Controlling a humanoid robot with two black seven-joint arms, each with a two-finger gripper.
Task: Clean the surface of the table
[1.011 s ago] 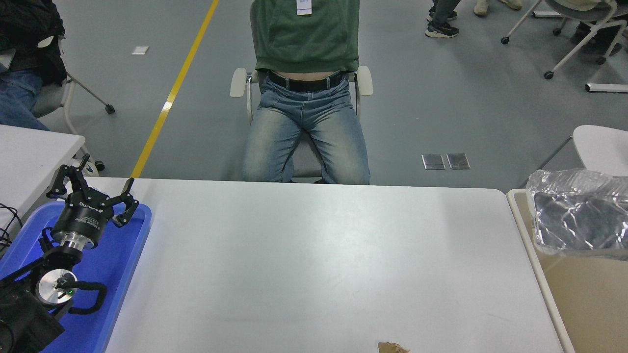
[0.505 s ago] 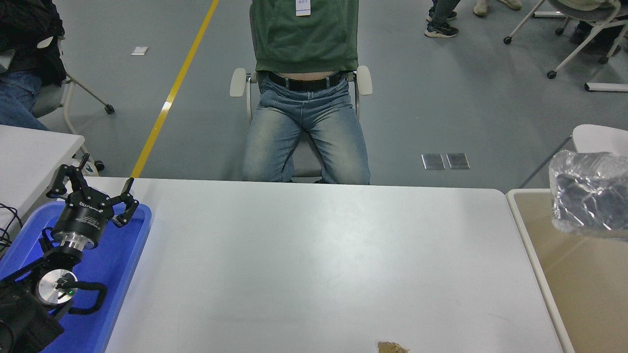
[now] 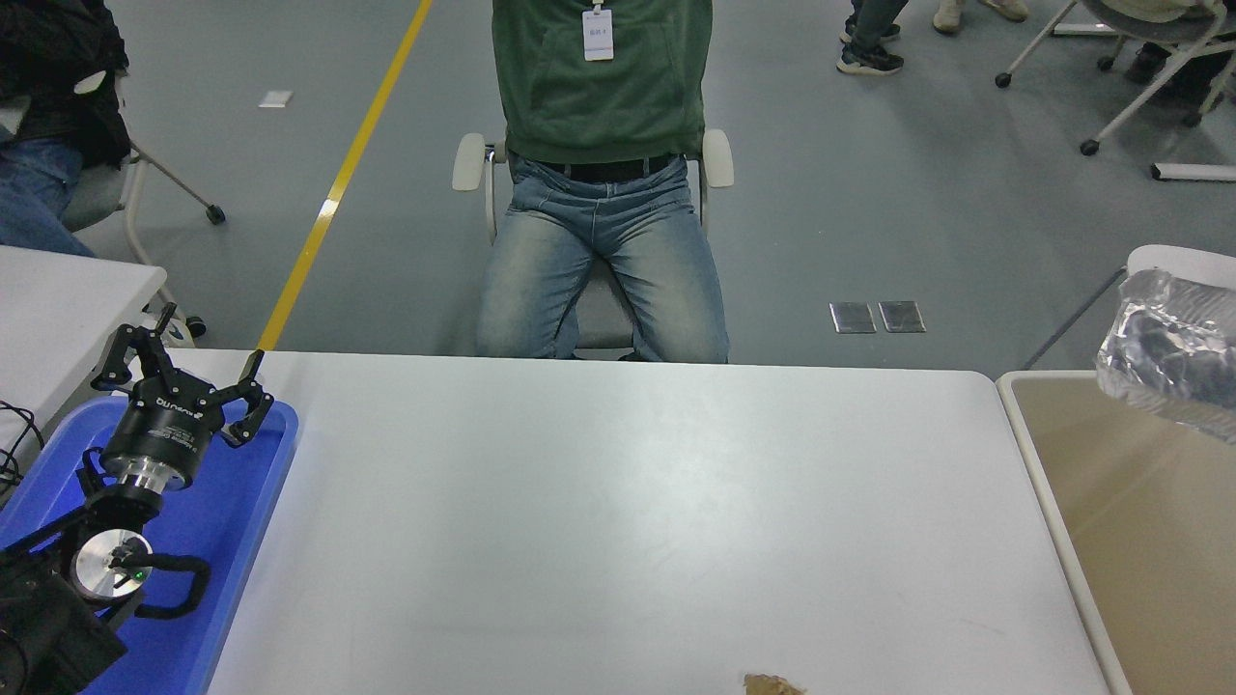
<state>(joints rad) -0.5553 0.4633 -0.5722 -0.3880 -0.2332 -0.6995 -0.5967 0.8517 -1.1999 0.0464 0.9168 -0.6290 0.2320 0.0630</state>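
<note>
Here, left gripper point(image 3: 183, 372) fingers apart over blue tray point(image 3: 241, 521), table surface point(image 3: 618, 521) broad, brown scrap point(image 3: 771, 684) at near edge.

You saw a matte white table surface point(image 3: 618, 521), a blue tray point(image 3: 232, 541) under the black left gripper point(image 3: 179, 372), a beige bin point(image 3: 1139, 541), and a brown scrap point(image 3: 771, 684).

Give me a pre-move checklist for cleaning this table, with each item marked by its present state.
1. Table surface free of debris: not ok, a brown scrap lies at the near edge.
2. Left gripper parked over the blue tray, open: ok.
3. Right gripper visible: not ok, only a plastic-wrapped bulk shows at the right edge.
4. Beige bin beside the table: ok.
5. Seated person clear of the tabletop: ok.
</note>
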